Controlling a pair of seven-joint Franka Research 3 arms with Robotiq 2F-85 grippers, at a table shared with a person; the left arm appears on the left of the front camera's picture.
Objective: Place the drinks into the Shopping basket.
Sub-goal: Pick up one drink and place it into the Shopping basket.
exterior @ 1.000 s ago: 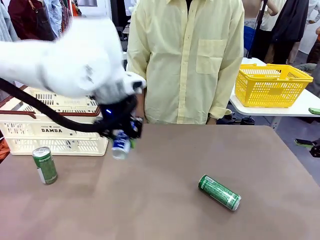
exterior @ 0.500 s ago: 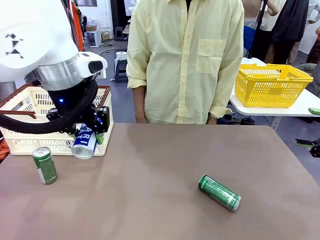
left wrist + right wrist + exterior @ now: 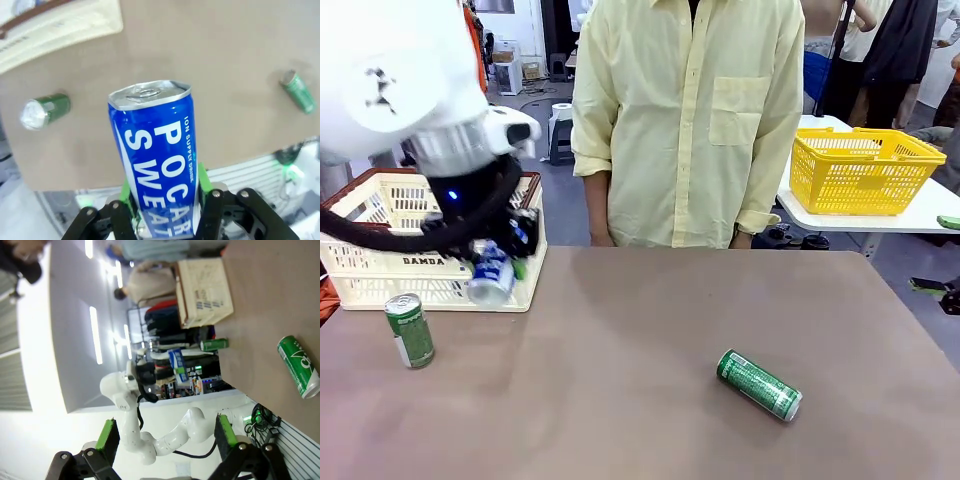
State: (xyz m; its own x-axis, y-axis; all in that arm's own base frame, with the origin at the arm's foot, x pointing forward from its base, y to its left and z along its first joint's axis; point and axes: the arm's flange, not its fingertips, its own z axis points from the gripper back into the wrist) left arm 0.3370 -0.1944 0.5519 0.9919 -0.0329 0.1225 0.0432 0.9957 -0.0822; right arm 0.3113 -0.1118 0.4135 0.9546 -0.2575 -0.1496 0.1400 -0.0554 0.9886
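My left gripper (image 3: 496,262) clamps the blue can (image 3: 492,281) by the Shopping basket's (image 3: 380,266) right front corner; my right gripper (image 3: 165,432) gapes, empty. The upright green can (image 3: 410,331) stands near the basket; the lying green can (image 3: 758,384) has open table (image 3: 620,420) around it.

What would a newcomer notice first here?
The left gripper holds a blue POCARI SWEAT can in the air by the right end of the Shopping basket, at the table's far left. One green can stands upright near the basket; a second green can lies on its side right of the table's middle.
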